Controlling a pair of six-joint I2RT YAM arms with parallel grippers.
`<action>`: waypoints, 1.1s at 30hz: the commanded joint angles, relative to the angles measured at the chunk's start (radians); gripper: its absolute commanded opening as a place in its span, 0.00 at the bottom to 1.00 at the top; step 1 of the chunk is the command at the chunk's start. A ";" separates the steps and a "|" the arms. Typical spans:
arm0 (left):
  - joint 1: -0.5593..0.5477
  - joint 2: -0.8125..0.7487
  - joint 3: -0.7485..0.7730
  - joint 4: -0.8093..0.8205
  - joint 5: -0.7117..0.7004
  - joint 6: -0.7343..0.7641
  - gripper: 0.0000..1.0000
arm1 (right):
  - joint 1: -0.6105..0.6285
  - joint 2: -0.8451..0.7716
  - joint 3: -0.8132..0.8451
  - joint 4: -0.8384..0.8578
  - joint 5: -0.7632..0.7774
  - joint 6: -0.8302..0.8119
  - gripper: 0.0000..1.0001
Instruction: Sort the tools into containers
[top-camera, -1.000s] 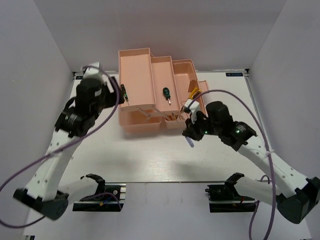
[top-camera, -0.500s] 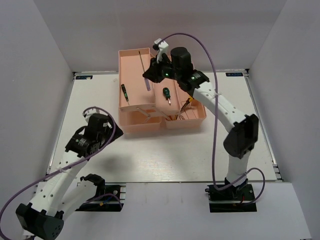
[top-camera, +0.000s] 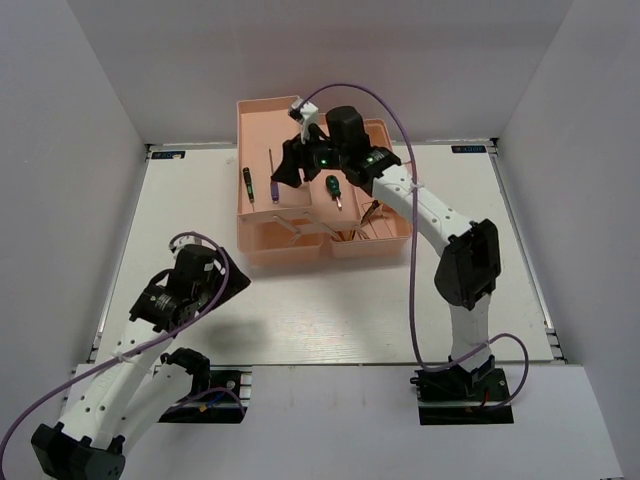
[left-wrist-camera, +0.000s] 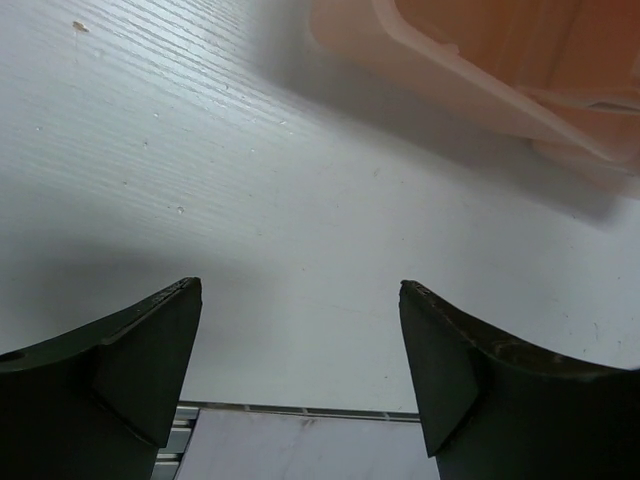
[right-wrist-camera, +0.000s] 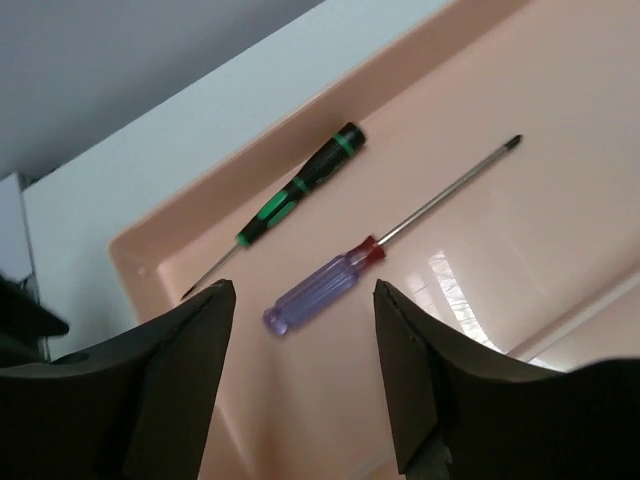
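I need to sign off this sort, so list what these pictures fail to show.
Top view: the right hand and arm cover part of the toolbox's middle tray.
Top view: a tool in the right tray, half under that arm, too small to identify.
Left wrist: toolbox cut off by the top edge, inside unseen.

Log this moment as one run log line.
right gripper: open over toolbox tray | blue screwdriver: lying in tray beside dark-green screwdriver | left gripper: open above table
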 joint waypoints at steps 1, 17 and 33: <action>0.005 0.002 -0.014 0.036 0.037 -0.017 0.90 | -0.007 -0.172 -0.081 0.074 -0.176 -0.146 0.63; 0.005 -0.039 -0.043 -0.016 0.025 -0.028 0.90 | 0.147 -0.330 -0.578 -0.104 -0.356 -1.092 0.58; 0.005 -0.150 -0.041 -0.266 -0.098 -0.175 0.90 | 0.301 -0.176 -0.643 0.306 0.083 -1.060 0.65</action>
